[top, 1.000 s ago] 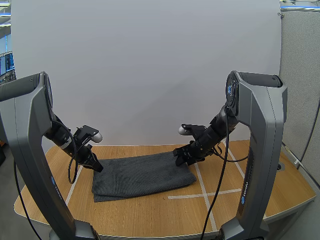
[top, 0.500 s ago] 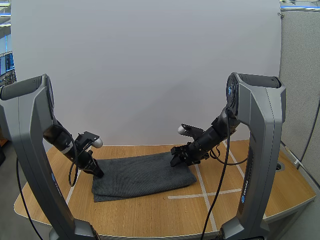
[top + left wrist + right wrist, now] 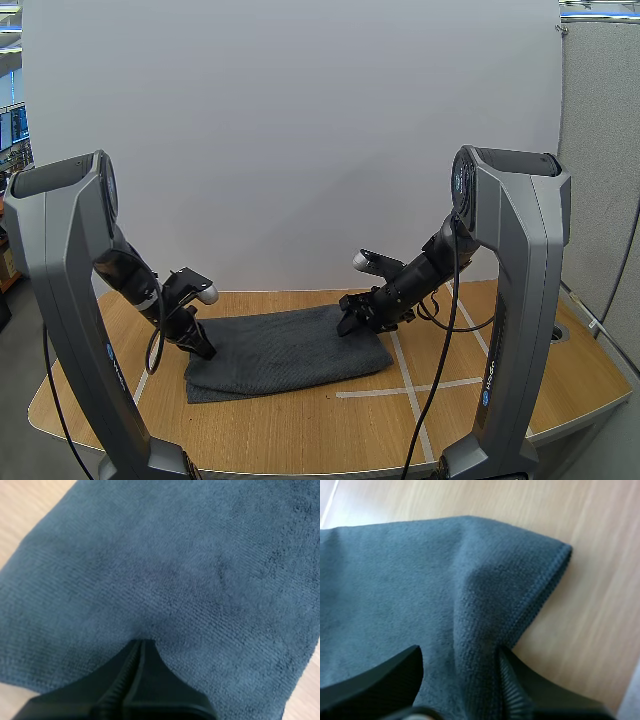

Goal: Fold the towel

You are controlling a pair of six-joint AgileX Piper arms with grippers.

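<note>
The towel (image 3: 285, 350) lies on the table (image 3: 300, 430) as a long dark grey band between your two arms, flat over most of its length and looking already doubled along its near edge. Its right end sits just beside the white tape lines (image 3: 410, 385).

At that right end, your right gripper (image 3: 459, 652) is low over the far corner (image 3: 565, 550). Its jaws stand apart, and a raised ridge of cloth sits between them, not yet pinched. At the left end, your left gripper (image 3: 142, 642) has its jaws closed together into one wedge. The tip rests on the flat cloth a little in from the edge, and you can see no cloth caught between the jaws.

You appear to be at the grasping step for the next fold, with each arm at one short end.

- **Right side:** it only needs to close on the ridge it straddles.
- **Left side:** it likely has to open, settle over the edge and close on the cloth, or it will lift nothing.

Once both hold, raise the ends evenly so the band does not twist, and check that you have taken every layer.
</note>
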